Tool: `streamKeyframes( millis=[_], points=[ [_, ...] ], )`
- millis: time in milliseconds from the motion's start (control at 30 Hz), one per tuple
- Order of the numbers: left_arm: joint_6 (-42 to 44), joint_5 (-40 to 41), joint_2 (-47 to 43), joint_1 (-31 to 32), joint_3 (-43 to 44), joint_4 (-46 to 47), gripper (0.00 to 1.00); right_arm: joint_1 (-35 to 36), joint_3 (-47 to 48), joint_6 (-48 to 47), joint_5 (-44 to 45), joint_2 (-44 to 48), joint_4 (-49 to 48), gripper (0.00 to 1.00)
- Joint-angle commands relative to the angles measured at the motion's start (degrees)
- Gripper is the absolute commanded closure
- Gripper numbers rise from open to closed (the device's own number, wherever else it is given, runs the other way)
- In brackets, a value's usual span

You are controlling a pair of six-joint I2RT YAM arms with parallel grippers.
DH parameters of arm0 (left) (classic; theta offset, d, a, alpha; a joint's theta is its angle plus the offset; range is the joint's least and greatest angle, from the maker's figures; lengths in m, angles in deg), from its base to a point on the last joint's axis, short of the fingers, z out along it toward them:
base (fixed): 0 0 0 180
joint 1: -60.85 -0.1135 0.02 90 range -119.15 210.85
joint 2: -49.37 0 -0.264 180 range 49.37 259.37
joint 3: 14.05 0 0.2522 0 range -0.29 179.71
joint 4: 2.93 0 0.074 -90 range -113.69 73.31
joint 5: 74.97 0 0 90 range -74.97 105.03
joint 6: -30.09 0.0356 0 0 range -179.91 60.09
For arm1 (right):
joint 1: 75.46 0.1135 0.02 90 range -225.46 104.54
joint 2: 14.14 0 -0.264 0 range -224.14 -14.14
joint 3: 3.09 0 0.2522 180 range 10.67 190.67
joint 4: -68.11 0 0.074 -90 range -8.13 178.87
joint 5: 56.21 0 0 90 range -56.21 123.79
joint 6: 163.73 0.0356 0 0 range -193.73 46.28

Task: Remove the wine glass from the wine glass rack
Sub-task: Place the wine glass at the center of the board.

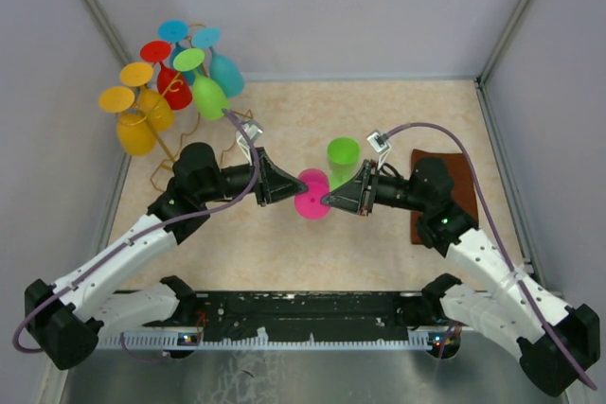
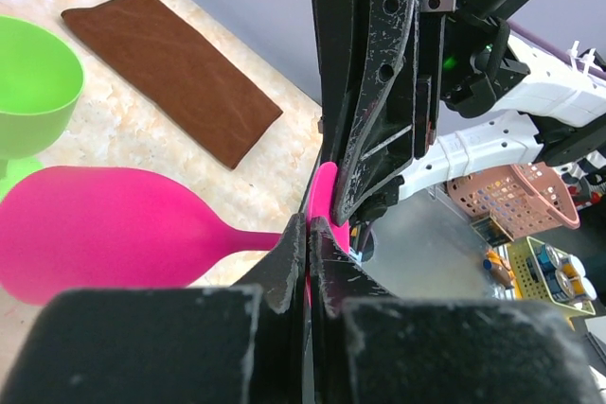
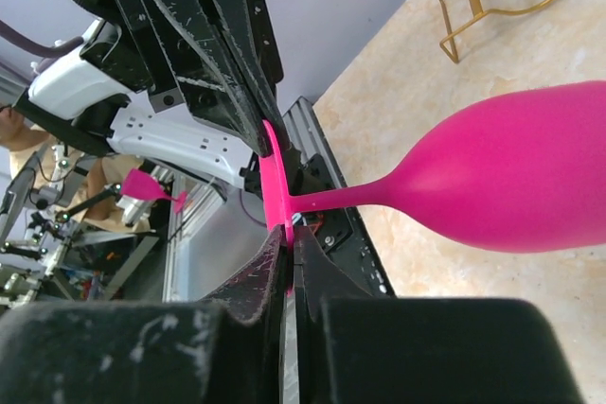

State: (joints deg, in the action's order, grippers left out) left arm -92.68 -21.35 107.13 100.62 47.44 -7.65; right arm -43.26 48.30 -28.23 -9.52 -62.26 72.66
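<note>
We see our left gripper (image 1: 290, 190) and right gripper (image 1: 330, 201) tip to tip at the centre of the top view. Both are pinched narrow on the foot of the pink wine glass (image 1: 310, 205), which hangs upside down between them. The wine glass rack (image 1: 162, 143) stands well apart in the upper left, hung with coloured glasses (image 1: 210, 96).
</note>
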Motion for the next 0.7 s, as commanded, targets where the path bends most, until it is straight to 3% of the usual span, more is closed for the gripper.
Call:
streamKeyframes(
  millis=[0,200,667],
  points=[
    [0.4,-0.7,-0.1,0.5,-0.4,0.6,0.98,0.7,3.2,-0.4,0.2,1.3,-4.3,1.0],
    [0.9,-4.9,-1.8,1.0,-0.6,-2.9,0.75,0.7,3.3,-0.9,0.6,3.8,-5.1,1.0],
    [0.5,-7.0,-1.1,3.2,1.6,-3.5,0.74,0.7,3.4,-0.6,0.5,5.2,-7.2,1.0]
  ],
)
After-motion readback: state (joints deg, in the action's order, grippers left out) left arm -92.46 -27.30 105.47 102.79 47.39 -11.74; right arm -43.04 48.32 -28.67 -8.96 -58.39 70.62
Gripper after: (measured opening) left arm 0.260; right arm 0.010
